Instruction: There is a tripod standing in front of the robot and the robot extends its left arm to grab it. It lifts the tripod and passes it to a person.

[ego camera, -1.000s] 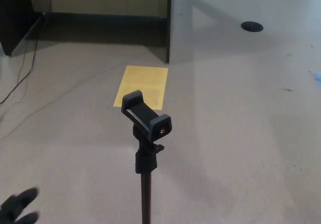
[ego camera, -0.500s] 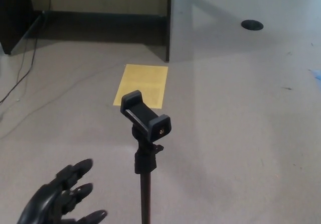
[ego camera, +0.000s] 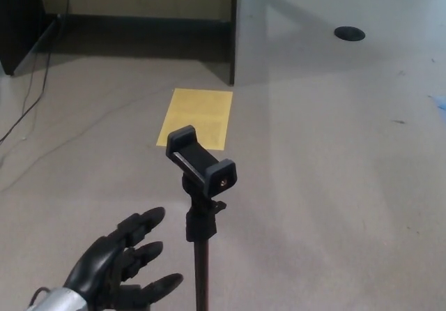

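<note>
The floor (ego camera: 334,185) carries the tripod (ego camera: 201,255), which stands upright near the bottom edge of the view, a yellow sheet (ego camera: 196,118) beyond it. The tripod appears rigid, light and top-heavy; grasp the pole below the phone clamp (ego camera: 202,164). The left hand (ego camera: 122,266), fingers spread and holding nothing, sits just beside the pole on its left, not touching. The right hand does not show.

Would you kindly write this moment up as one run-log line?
phase: reach | left hand: open, left of black tripod pole, apart | phone clamp: empty | right hand: not in view
</note>
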Motion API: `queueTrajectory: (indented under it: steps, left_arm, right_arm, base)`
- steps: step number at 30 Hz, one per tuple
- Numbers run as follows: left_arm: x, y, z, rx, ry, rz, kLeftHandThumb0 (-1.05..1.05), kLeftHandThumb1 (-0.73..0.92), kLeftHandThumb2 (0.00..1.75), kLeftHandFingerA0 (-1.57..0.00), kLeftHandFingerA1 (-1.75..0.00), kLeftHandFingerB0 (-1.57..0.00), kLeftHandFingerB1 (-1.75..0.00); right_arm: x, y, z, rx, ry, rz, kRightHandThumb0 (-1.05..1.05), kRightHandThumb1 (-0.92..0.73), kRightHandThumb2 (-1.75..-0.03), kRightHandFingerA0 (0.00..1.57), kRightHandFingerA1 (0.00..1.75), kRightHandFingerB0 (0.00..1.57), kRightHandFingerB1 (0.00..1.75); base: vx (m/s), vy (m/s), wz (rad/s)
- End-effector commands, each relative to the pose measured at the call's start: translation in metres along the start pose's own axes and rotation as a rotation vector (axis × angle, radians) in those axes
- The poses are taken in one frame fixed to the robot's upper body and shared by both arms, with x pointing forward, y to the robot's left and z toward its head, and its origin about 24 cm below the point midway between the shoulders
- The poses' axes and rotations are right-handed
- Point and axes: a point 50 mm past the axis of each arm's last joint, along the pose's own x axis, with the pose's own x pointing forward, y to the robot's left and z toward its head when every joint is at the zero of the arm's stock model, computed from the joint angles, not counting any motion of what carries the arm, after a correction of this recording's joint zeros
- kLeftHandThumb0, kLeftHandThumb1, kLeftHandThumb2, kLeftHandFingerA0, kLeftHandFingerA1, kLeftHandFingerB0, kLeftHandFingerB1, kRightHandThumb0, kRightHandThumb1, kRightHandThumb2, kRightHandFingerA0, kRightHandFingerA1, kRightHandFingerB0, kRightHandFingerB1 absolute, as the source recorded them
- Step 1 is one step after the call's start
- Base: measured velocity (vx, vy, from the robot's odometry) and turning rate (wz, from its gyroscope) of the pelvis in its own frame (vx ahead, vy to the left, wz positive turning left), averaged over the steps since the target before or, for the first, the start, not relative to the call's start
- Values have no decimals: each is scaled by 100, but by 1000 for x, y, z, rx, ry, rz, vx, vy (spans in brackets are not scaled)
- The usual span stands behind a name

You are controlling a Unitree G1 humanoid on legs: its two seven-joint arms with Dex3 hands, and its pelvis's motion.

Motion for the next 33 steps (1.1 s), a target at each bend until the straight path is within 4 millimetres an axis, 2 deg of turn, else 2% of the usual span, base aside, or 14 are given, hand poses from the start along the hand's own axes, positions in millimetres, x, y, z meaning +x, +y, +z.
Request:
queueTrajectory:
  steps: [1,4,5,9,12,13,15,20,21,22,24,25,26,33]
  left_arm:
    - [7,-8,1,41,27,-19,-60,38,79,-1,-40,-3,-14]
    - [11,-16,5,56,13,-47,-60,35,75,-6,-37,0,-15]
    - [12,-18,6,60,15,-55,-66,43,56,-7,-30,0,-20]
    - [17,-26,10,76,4,-95,-58,36,76,-2,-34,0,-14]
    - [19,-31,14,91,-7,-128,-57,36,75,-2,-34,0,-14]
    - [20,-34,17,107,-13,-133,-59,43,54,-11,-30,0,-20]
    - [24,-36,25,137,-23,-155,-59,37,75,-2,-39,-5,-11]
    - [27,-41,34,181,-38,-197,-59,37,76,-4,-42,-5,-13]
    - [28,-42,36,193,-46,-203,-59,43,53,-13,-33,0,-20]
    - [30,-42,40,211,-58,-206,-55,35,76,-4,-43,0,-18]
    - [34,-41,47,239,-69,-201,-58,37,74,-5,-41,-6,-12]
    - [36,-41,48,243,-71,-201,-54,41,53,-10,-32,0,-20]
    - [40,-41,49,258,-64,-205,-55,34,72,-5,-38,0,-15]
    - [56,-41,48,289,-21,-180,-59,38,75,-6,-42,-6,-14]
  right_arm:
    - [-4,-6,-8,-19,20,1,-38,-69,-60,74,46,51,37]
    - [-5,-4,-10,-19,21,6,-38,-69,-60,73,45,51,37]
    - [-5,-4,-10,-22,23,8,-38,-69,-61,71,43,52,37]
    - [-4,-3,-10,-33,26,9,-38,-69,-60,71,44,52,37]
    - [-5,-2,-11,-36,28,10,-38,-69,-60,71,44,51,37]
    - [-5,-2,-11,-41,28,7,-38,-68,-62,74,45,52,37]
    - [-4,-2,-10,-36,32,9,-38,-68,-62,72,44,52,37]
    - [-5,-2,-11,-44,26,34,-38,-70,-60,71,46,50,37]
    - [-5,-2,-11,-44,20,38,-39,-69,-60,72,46,51,37]
    - [-5,-3,-10,-40,13,39,-39,-69,-60,71,46,51,37]
    - [-3,-6,-6,-30,-1,29,-38,-69,-60,70,44,51,37]
    - [-3,-6,-6,-27,2,29,-39,-68,-61,67,42,50,37]
    - [-3,-5,-6,-30,1,31,-38,-68,-61,66,42,50,37]
    - [-4,-2,-7,-33,5,33,-40,-70,-61,69,42,50,37]
  base:
    - [0,0,0]
    - [0,0,0]
    - [0,0,0]
    - [0,0,0]
    - [0,0,0]
    - [0,0,0]
    - [0,0,0]
    - [0,0,0]
    - [0,0,0]
    - [0,0,0]
    - [0,0,0]
    - [0,0,0]
    - [0,0,0]
    - [0,0,0]
